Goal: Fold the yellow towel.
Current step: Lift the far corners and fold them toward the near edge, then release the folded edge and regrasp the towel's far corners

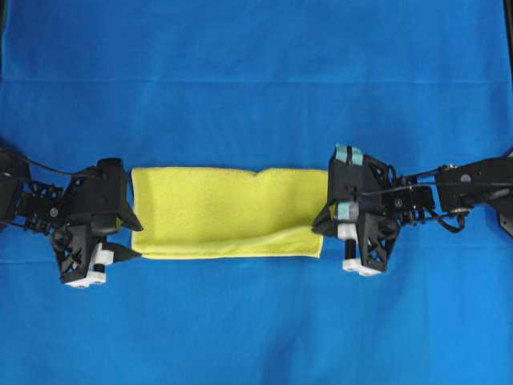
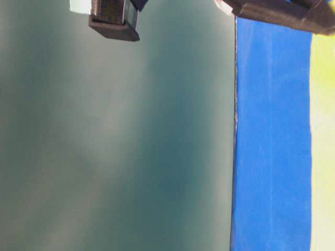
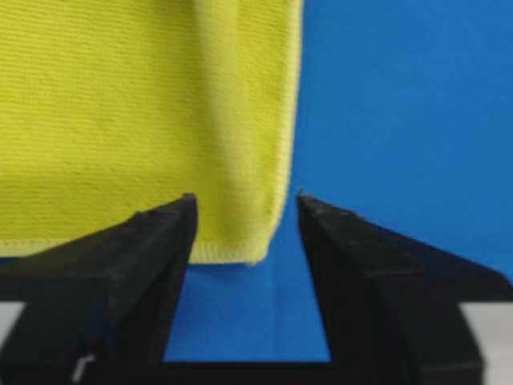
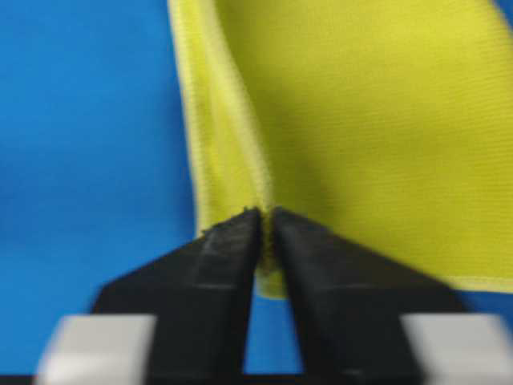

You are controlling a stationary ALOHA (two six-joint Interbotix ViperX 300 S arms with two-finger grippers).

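The yellow towel [image 1: 228, 212] lies folded at the blue cloth's [image 1: 256, 72] centre. At nine o'clock the left hand [image 3: 244, 220] gapes, straddling its corner; at three o'clock the right hand [image 4: 266, 233] pinches its hem.

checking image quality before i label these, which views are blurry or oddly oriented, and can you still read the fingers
Overhead view: evenly lit, slightly soft, yellow towel clear. Table-level view: turned sideways, mostly blank grey wall, the blue cloth only a strip. Left wrist view: sharp enough, left gripper fingers open around the towel corner. Right wrist view: towel weave blurred, right gripper fingers pinched on the hem.
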